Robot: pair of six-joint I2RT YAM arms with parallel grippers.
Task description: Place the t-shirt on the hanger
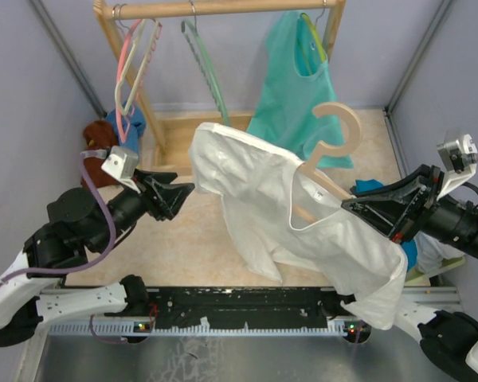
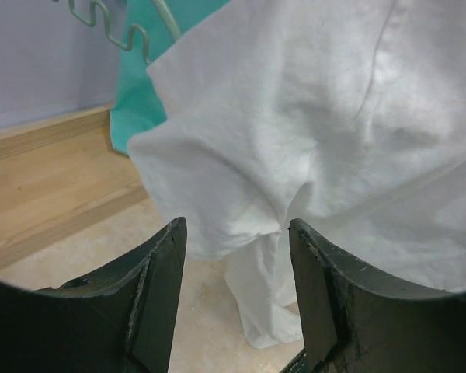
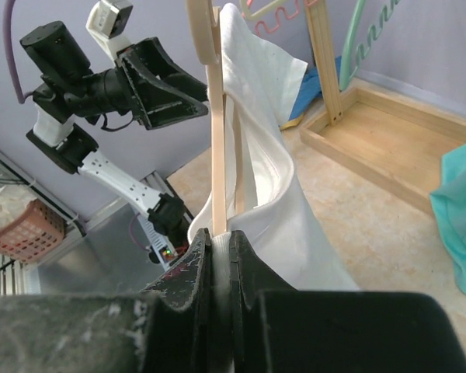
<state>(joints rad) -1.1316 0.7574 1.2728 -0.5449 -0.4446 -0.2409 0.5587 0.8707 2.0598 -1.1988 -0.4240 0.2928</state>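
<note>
The white t-shirt [image 1: 263,199] hangs in the air over the beige hanger [image 1: 334,135], whose hook sticks out of the collar. My right gripper [image 1: 352,205] is shut on the hanger's arm and the shirt cloth over it; the right wrist view shows the jaws clamped on the hanger [image 3: 216,155] and the t-shirt [image 3: 272,194]. My left gripper [image 1: 187,191] is open and empty, just left of the shirt's left sleeve. In the left wrist view the t-shirt [image 2: 311,116] fills the space beyond the open fingers [image 2: 159,295].
A wooden rack [image 1: 223,9] stands at the back with pink hangers [image 1: 131,64], a thin green hanger [image 1: 207,72] and a teal top [image 1: 291,87]. Rust-brown and blue garments [image 1: 115,131] lie at the left. A black rail [image 1: 239,306] runs along the near edge.
</note>
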